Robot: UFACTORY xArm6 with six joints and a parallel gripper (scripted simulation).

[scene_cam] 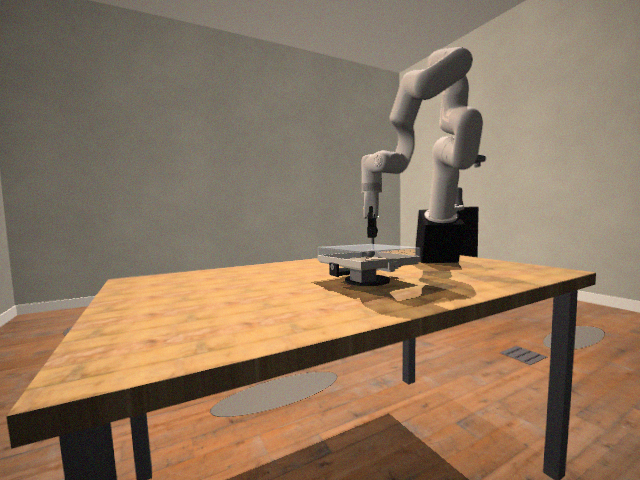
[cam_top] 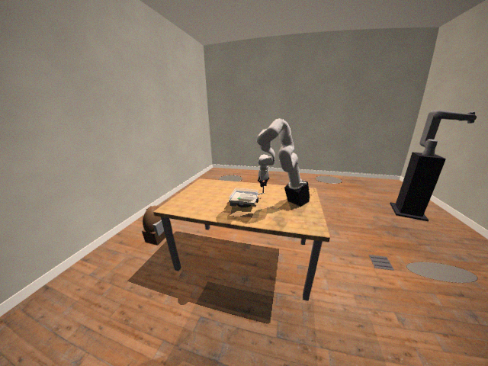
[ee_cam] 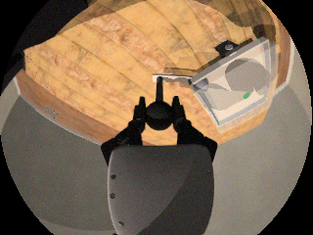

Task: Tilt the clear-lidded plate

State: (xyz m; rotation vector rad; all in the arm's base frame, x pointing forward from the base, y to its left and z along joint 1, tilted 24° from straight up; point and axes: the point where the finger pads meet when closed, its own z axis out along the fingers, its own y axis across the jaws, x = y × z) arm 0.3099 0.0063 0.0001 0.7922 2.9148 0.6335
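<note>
The clear-lidded plate (cam_top: 243, 196) sits on a short grey pedestal (scene_cam: 366, 276) near the table's far side and looks about level in the side view (scene_cam: 368, 252). In the wrist view the plate (ee_cam: 235, 88) shows a small green printed spot (ee_cam: 246, 96). I cannot make out the steel ball. My gripper (ee_cam: 158, 102) is shut on a dark round handle knob whose thin stem runs to a bar (ee_cam: 172, 78) at the plate's corner. The gripper points straight down beside the plate's edge (cam_top: 261, 187) (scene_cam: 371, 235).
The arm's black base block (cam_top: 296, 194) stands on the table just right of the plate. A second arm on a tall black stand (cam_top: 419, 184) is by the right wall. A brown object (cam_top: 152, 226) sits on the floor left of the table.
</note>
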